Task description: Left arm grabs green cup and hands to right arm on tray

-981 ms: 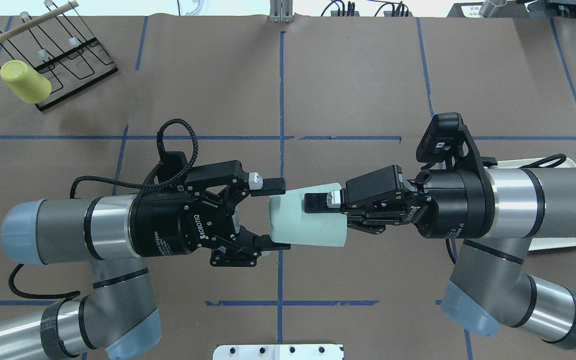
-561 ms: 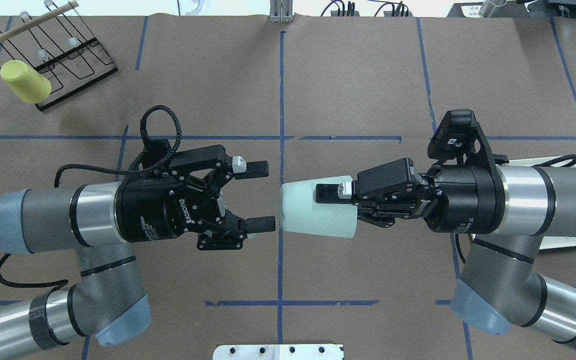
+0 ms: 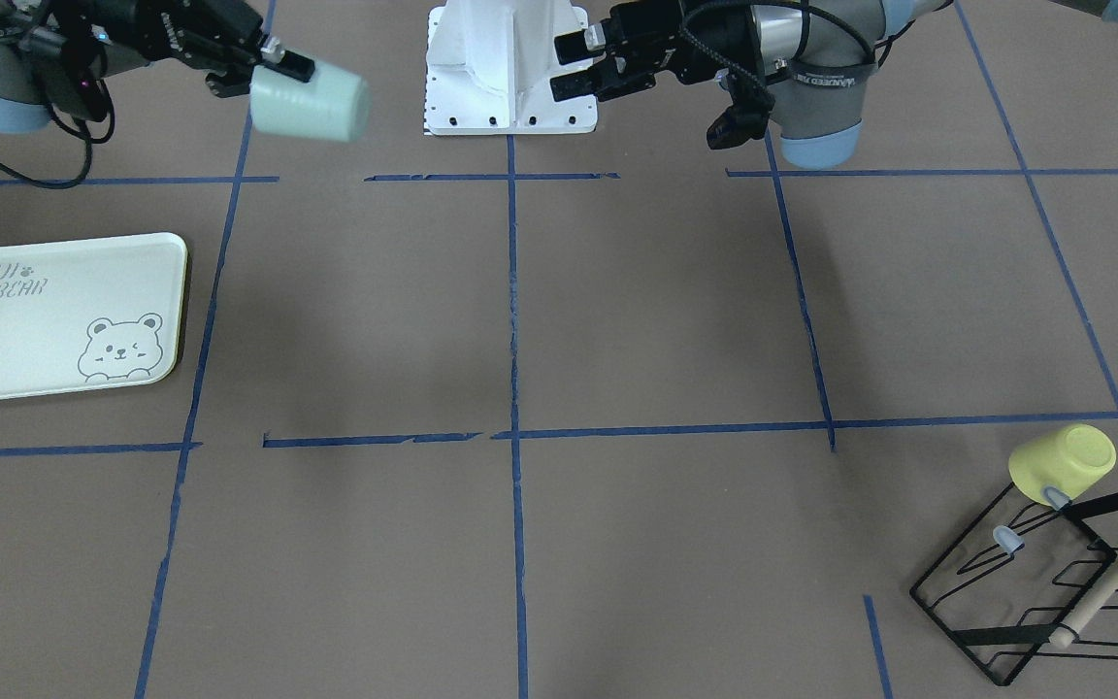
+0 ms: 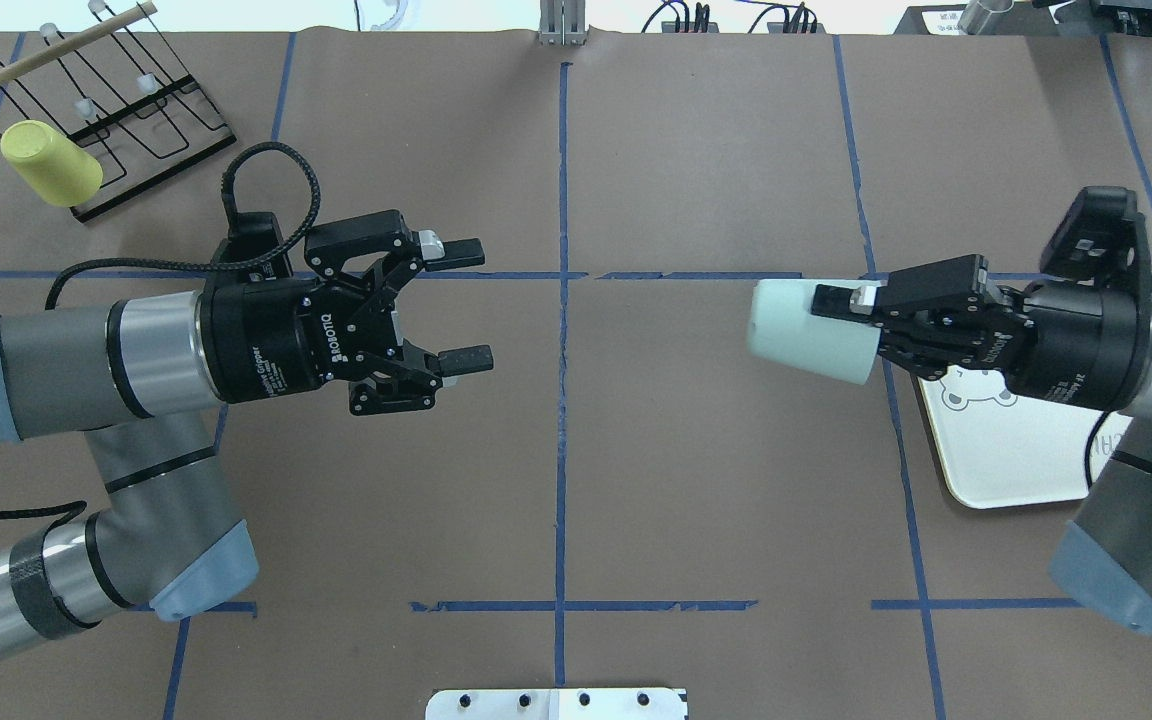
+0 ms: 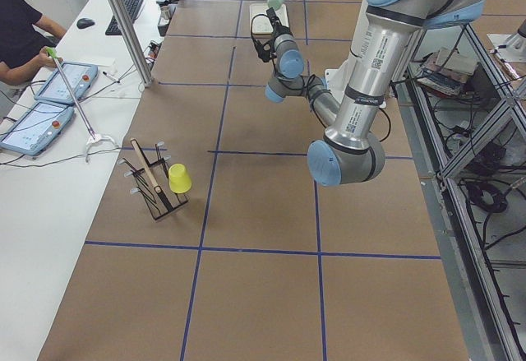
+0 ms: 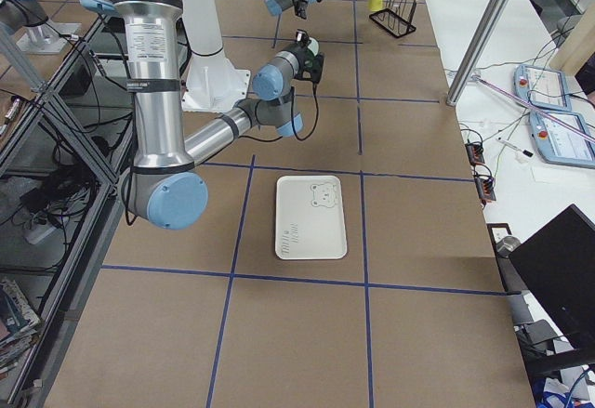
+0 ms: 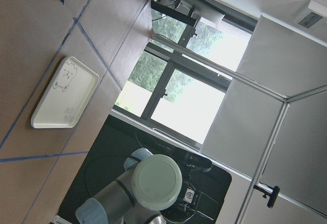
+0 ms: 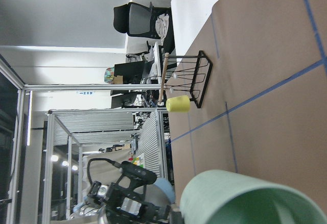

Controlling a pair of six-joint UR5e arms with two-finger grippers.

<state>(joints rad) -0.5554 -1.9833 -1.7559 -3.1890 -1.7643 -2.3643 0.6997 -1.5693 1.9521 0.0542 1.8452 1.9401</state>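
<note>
My right gripper (image 4: pixel 828 328) is shut on the pale green cup (image 4: pixel 808 331) and holds it on its side in the air, base toward the left arm. The cup hangs just left of the cream tray (image 4: pixel 1006 460), which lies under the right wrist. In the front view the cup (image 3: pixel 310 100) is up behind the tray (image 3: pixel 54 316). My left gripper (image 4: pixel 484 303) is open and empty, well apart from the cup on the left half of the table. The left wrist view shows the cup's base (image 7: pixel 158 180) and the tray (image 7: pixel 64 94).
A yellow cup (image 4: pixel 51 163) sits upside down on a black wire rack (image 4: pixel 136 110) at the far left corner. The robot's white base plate (image 4: pixel 556 703) is at the near edge. Blue tape lines mark the brown table.
The right gripper has carried the green cup to the right, up to the tray's edge. The left gripper, open, has drawn back to the left and a little farther away.
</note>
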